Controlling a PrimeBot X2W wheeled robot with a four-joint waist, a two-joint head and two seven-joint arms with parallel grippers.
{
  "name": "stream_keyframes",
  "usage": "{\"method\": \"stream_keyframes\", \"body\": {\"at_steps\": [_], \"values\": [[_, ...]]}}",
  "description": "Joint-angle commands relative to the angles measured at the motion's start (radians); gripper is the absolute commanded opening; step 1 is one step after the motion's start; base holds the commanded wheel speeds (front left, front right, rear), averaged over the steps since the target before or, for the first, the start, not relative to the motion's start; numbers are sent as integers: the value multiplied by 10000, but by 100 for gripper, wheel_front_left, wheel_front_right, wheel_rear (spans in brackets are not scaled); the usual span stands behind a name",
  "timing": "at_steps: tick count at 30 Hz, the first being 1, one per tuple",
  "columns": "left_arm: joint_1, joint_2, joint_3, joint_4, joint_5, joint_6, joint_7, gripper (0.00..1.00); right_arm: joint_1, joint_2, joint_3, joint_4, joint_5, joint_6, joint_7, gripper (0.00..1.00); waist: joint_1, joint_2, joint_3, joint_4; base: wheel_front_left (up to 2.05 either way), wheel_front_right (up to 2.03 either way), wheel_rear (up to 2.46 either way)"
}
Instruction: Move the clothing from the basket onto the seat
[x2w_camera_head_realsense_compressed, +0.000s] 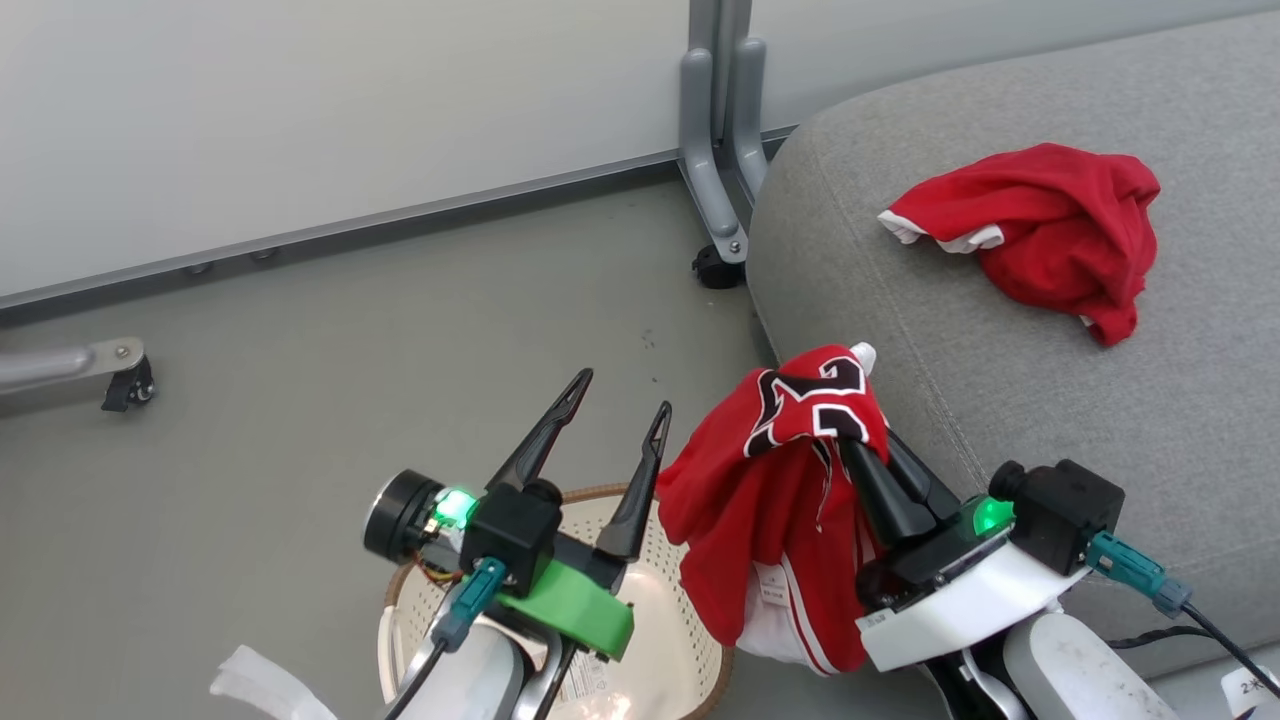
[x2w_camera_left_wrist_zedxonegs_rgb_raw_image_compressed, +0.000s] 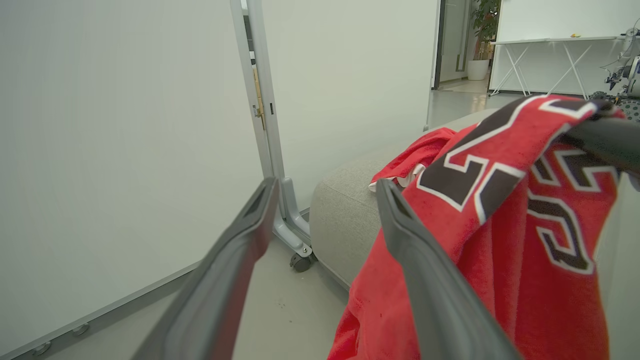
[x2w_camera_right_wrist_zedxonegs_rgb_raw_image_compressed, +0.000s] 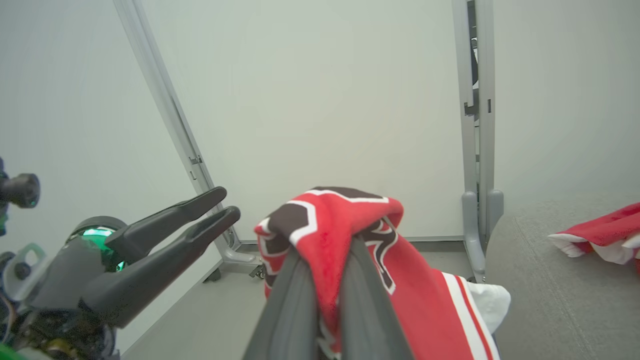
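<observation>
Closest in, the right gripper (x2w_camera_right_wrist_zedxonegs_rgb_raw_image_compressed: 327, 245) has its two dark fingers pressed together on a fold of the jersey (x2w_camera_head_realsense_compressed: 770, 480), so the jaws are shut on cloth with no gap to speak of. The black-and-white lettering is bunched over the fingertips and the rest of the red body hangs loose below, white stripes at the hem. It hangs in the air between the basket (x2w_camera_head_realsense_compressed: 660, 640) and the rounded front edge of the seat (x2w_camera_head_realsense_compressed: 1000, 400), not yet resting on the cushion. The second red garment (x2w_camera_head_realsense_compressed: 1060, 220) lies crumpled well up on the seat, apart from the jersey. No red shows in the visible part of the basket's bowl, though the left arm hides some of it.

Just beside the hanging cloth, the left gripper (x2w_camera_head_realsense_compressed: 623, 392) is above the basket with its jaws spread wide and nothing between them. Beyond lie the grey floor (x2w_camera_head_realsense_compressed: 400, 330) and a pale partition on a castered foot (x2w_camera_head_realsense_compressed: 715, 255).

My reading is that the carry is about half made. The main risk is letting go too near the seat's edge: the cushion curves away there, and the weight of the dangling hem could drag the jersey down to the floor. The loose cloth could also brush or snag the left gripper's nearer finger, or cling to the right fingers when they part
</observation>
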Motion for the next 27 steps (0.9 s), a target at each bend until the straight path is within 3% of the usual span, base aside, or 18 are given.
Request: {"method": "stream_keyframes", "body": {"at_steps": [1, 6, 19, 27], "values": [[279, 85, 132, -48, 38, -38, 12, 100, 143, -31, -104, -145, -85, 0, -28, 0, 0, 0, 59, -369, 0, 0, 0], [1007, 352, 467, -44, 314, -33, 12, 100, 375, -135, -462, -574, -254, 0, -28, 0, 0, 0, 93, -1073, 0, 0, 0], [2718, 326, 1350, -506, 594, -354, 12, 100, 1704, -459, -1517, -1322, -491, 0, -28, 0, 0, 0, 6, -3155, 0, 0, 0], [2458, 268, 1369, -404, 981, -701, 11, 100, 2376, -393, -2125, -1569, -562, 0, -28, 0, 0, 0, 227, -3536, 0, 0, 0]]}}
